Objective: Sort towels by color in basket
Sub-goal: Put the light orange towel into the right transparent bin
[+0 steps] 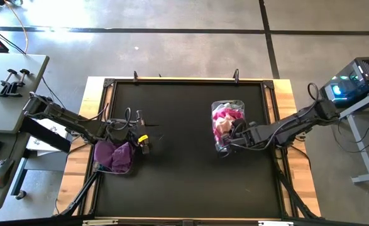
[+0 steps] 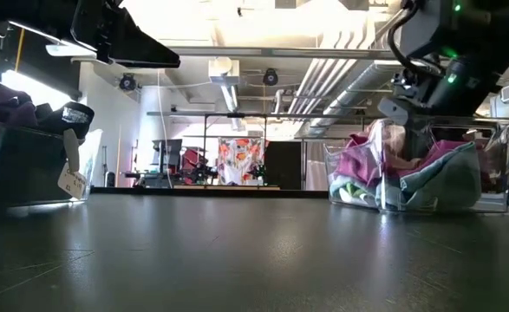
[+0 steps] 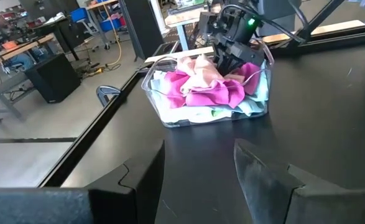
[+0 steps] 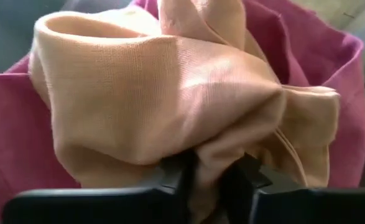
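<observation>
A clear basket (image 1: 234, 103) on the right of the black mat holds a pale pink towel (image 3: 198, 73), magenta towels (image 3: 216, 96) and pale mint and white ones (image 3: 188, 113) beneath. My right gripper (image 1: 228, 137) reaches down into this basket and is shut on the pale pink towel (image 4: 151, 93). A dark basket (image 1: 114, 169) at the left holds purple and magenta towels (image 1: 112, 156). My left gripper (image 3: 199, 149) hovers beside the dark basket, open, with nothing between its fingers, pointing across the mat at the clear basket. My right gripper pinches a bunched fold of the pale pink towel (image 4: 208, 155) between its two fingers, several layers gathered together. The fingers come from above, slanting down into the clear basket. The rest of the towel bulges beyond the fingers and lies on a magenta towel (image 4: 8, 130) in the basket.
A wooden frame (image 1: 90, 113) borders the black mat, with two clamps (image 1: 136, 75) (image 1: 236, 74) on its far edge. Bare mat (image 1: 178, 163) stretches between the two baskets. A paper tag (image 2: 72, 178) hangs from the dark basket. A side desk (image 1: 8, 94) stands to the left.
</observation>
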`<state>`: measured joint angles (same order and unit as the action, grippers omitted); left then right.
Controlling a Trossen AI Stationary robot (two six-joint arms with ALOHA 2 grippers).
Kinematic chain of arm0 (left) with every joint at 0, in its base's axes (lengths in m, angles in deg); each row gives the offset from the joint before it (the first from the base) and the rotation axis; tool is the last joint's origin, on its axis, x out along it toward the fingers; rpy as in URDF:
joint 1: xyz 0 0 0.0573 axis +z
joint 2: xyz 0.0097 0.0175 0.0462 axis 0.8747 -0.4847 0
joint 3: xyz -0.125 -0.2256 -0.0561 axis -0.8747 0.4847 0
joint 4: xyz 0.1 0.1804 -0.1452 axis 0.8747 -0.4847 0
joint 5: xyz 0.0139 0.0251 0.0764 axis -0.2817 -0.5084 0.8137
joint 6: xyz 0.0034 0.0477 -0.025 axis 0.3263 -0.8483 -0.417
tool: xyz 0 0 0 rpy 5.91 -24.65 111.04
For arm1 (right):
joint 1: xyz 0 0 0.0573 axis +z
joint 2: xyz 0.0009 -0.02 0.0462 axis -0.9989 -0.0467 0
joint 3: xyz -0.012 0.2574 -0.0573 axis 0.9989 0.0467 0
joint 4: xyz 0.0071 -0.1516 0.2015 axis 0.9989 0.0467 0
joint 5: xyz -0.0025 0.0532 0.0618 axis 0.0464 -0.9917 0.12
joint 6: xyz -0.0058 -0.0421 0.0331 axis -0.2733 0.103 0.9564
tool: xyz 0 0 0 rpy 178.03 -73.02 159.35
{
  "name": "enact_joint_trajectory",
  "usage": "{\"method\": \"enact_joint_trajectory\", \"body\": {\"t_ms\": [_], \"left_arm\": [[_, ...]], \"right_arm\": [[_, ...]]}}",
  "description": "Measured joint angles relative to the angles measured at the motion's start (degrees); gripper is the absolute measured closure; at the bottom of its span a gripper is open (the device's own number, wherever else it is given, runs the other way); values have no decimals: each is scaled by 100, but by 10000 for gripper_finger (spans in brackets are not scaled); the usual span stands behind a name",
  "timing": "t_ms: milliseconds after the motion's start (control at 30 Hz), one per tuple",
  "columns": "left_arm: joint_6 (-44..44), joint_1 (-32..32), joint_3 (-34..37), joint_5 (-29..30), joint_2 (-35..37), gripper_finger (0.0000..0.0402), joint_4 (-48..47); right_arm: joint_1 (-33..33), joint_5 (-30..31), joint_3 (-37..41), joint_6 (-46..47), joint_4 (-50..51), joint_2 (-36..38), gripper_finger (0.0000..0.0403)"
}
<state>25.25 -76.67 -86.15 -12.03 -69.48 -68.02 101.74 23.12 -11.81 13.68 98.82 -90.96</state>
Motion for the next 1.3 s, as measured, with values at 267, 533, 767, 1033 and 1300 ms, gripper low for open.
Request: {"method": "enact_joint_trajectory", "body": {"t_ms": [267,533,767,1033,1300], "left_arm": [[3,-2,2,0,0,220,-65],[4,-1,4,0,-4,220,-175],[103,0,4,0,-146,220,-188],[90,1,4,2,-404,220,-186],[42,40,7,5,-509,220,-110]], "right_arm": [[-66,-151,-1005,-481,1526,176,246],[-46,-702,-2495,-198,3387,208,242],[65,1001,-2384,-846,2597,205,242],[-220,1296,-501,-1064,-618,145,242],[-499,1421,1069,-862,-2605,144,242]]}}
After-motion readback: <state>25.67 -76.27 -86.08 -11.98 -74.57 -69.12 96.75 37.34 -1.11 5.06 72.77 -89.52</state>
